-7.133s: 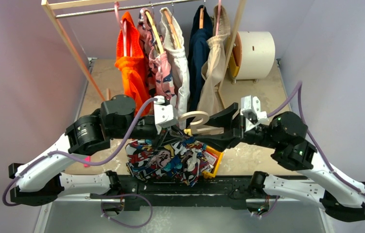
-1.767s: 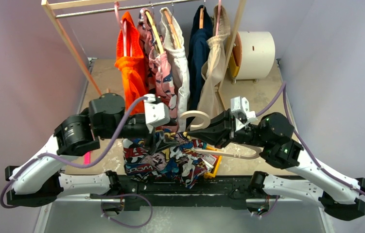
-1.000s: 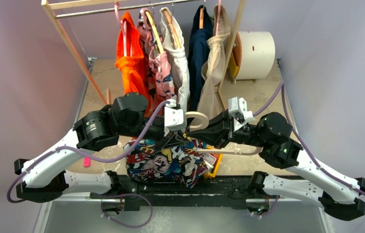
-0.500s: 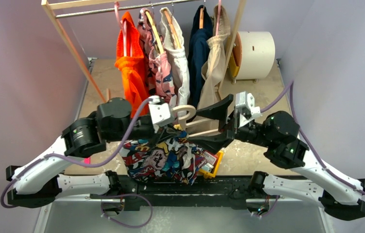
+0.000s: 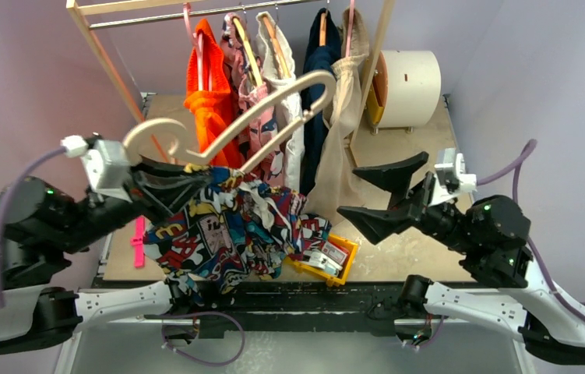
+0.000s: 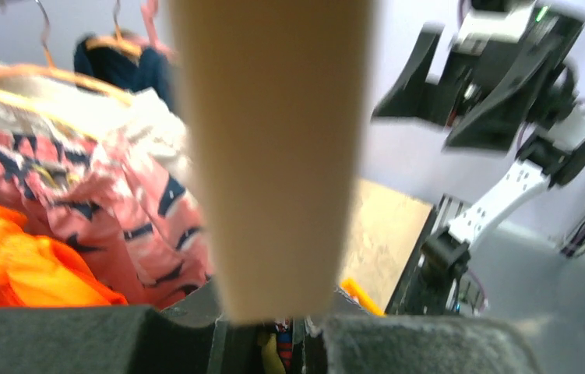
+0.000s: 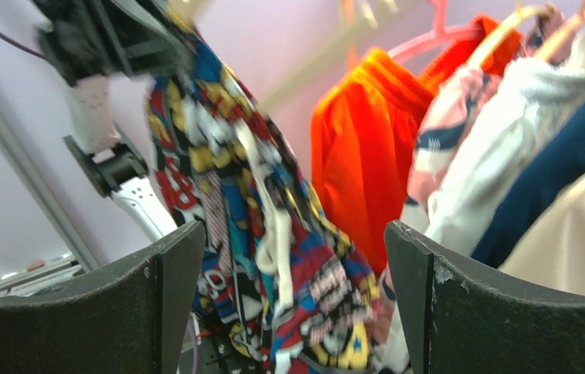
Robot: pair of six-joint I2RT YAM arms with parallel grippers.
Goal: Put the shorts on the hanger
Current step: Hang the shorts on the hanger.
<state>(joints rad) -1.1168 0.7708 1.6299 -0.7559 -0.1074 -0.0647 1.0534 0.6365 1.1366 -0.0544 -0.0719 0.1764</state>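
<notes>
The left gripper (image 6: 269,333) is clamped tight on the hanger (image 6: 269,156) near its hook, holding it high and slanted, likely so the cloth clears the table. The shorts (image 5: 227,230) hang just below those jaws, apparently bunched over the hanger's bar rather than spread out. Well off to its right, the right gripper (image 5: 355,192) stands wide open and empty, presumably leaving the load to one arm. Beyond both stands the rack (image 5: 108,62).

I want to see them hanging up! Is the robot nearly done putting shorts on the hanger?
Looks about half done: the comic-print cloth shorts hang from the thin cream hanger. In hand: the left claw is shut on the hanger, holding it up; the right claw is open and empty. Left: getting the shorts onto the hanger's other end, since it's still bare.
</notes>
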